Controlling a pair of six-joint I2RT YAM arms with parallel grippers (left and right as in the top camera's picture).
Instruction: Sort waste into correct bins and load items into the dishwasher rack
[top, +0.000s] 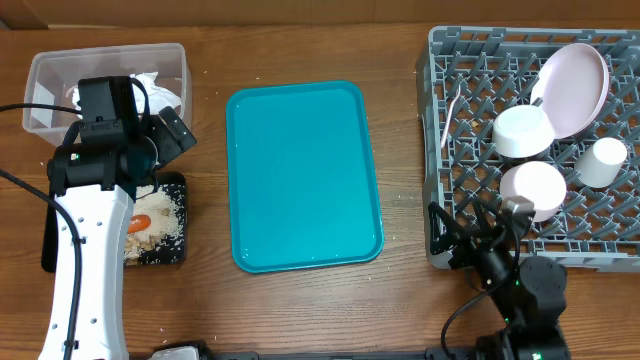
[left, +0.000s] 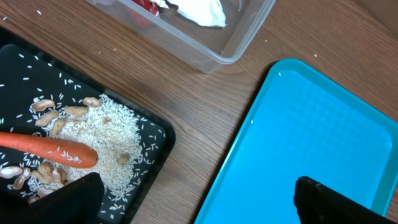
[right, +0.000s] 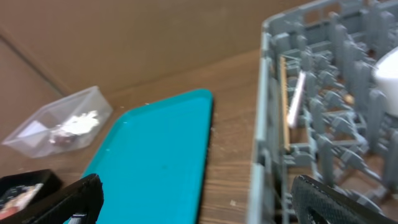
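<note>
The left hand (left: 198, 208) is spread wide and empty at the left of the frame, by the black tray (left: 18, 81) holding the carrot (left: 50, 149), nuts (left: 62, 113) and rice (left: 106, 134). The right hand (right: 199, 205) is wide and empty at lower right, beside the rack (top: 470, 50) holding the plate (top: 575, 85), bowls (top: 523, 130), cup (top: 602, 160) and fork (top: 452, 110).

A: State colours, left side.
B: Black tray (left: 15, 59), speckled with white rice (left: 109, 140). Carrot (left: 50, 149): orange. Nuts (left: 73, 112): beige. Far tub (top: 50, 90): clear.
A: Centre and right?
B: Serving tray (top: 300, 180): plain teal. Rack (top: 470, 60): grey, open grid pattern. Plate (top: 575, 88), near bowl: pale pink. Far bowl, cup (top: 603, 160), fork (top: 452, 110): white. Table (top: 400, 290): brown wood grain.
</note>
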